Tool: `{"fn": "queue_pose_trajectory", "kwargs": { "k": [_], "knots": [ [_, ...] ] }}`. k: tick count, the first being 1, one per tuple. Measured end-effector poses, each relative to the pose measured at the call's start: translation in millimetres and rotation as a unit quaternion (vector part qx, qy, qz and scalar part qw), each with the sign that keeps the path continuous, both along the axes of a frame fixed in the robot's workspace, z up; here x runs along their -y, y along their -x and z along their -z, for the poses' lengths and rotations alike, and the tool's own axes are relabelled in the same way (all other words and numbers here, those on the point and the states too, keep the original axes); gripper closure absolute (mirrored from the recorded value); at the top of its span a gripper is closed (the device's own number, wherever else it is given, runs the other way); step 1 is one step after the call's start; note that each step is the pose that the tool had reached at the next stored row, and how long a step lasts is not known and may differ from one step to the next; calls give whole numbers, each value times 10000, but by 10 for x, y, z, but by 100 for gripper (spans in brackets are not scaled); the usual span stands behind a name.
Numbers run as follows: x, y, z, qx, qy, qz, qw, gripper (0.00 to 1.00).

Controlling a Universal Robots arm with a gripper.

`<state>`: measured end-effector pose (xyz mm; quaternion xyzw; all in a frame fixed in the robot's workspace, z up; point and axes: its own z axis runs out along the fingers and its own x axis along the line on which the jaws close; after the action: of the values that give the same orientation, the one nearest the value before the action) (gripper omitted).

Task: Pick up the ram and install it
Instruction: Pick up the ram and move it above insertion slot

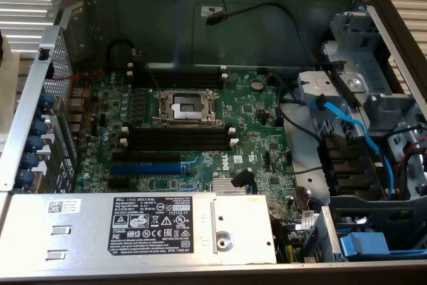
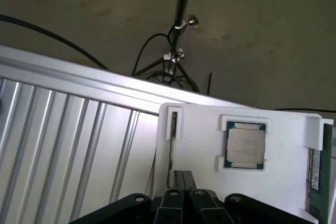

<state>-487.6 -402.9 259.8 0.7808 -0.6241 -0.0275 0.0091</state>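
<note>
While the gripper (image 2: 184,181) hangs clenched shut with nothing in it over the white tray (image 2: 199,145), the ram (image 2: 317,174) lies in a holder at one edge of that tray. A processor chip (image 2: 245,145) sits mid-tray, between them. The exterior view shows a motherboard (image 1: 200,131) with empty long black slots (image 1: 177,139).

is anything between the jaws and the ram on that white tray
Nothing visibly blocks it. The gripper, jaws shut, is over the white tray; the ram lies at the tray's edge. The processor chip sits between them, but flat in its own recess.
</note>
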Motion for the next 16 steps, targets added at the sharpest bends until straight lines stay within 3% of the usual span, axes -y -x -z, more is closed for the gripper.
{"fn": "queue_pose_trajectory", "kwargs": {
  "k": [3, 5, 7, 10, 12, 14, 16],
  "knots": [
    [7, -11, 25, -59, 2, 0, 10000, 90],
    [7, -11, 41, -82, 19, 1, 10000, 90],
    [4, -11, 61, -86, 58, 1, 9999, 90],
    [-3, -10, 84, -82, 150, 1, 9999, 90],
    [-8, -5, 95, -51, 194, 3, 9998, 90],
    [-8, -5, 106, -7, 196, 3, 9998, 90],
    [-8, -5, 116, 62, 195, 4, 9998, 90]
  ]
}}
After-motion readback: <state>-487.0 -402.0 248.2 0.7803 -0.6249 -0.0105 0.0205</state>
